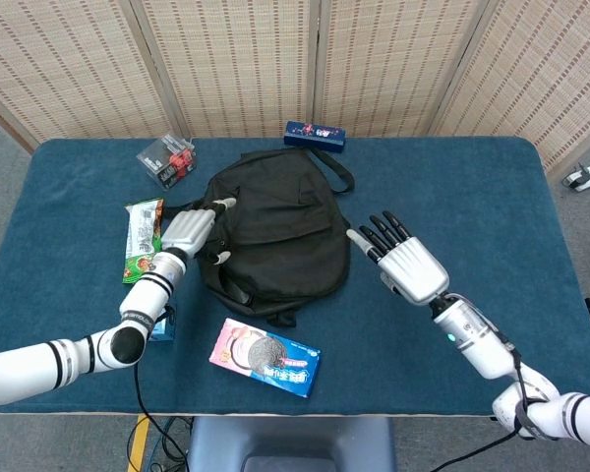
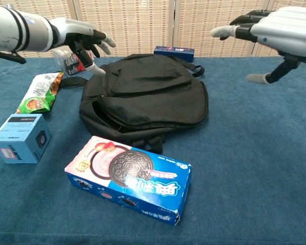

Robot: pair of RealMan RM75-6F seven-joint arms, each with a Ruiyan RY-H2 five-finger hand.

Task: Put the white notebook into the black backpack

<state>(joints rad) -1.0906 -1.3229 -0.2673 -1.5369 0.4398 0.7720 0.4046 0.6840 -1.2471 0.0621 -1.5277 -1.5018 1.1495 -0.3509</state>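
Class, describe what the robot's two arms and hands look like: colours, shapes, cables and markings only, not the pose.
Both arms are glossy white rounded tubes with black bands at the joints. The left hand and right hand have silver-grey metallic backs, dark fingers and pale fingertips. A thin black cable runs along each forearm. A small green light shows on the right wrist.

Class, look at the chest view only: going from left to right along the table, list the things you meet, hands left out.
Blue box → green snack packet → black backpack → right of it, only bare tablecloth. The cookie box and the far boxes overlap these, so they are left out.
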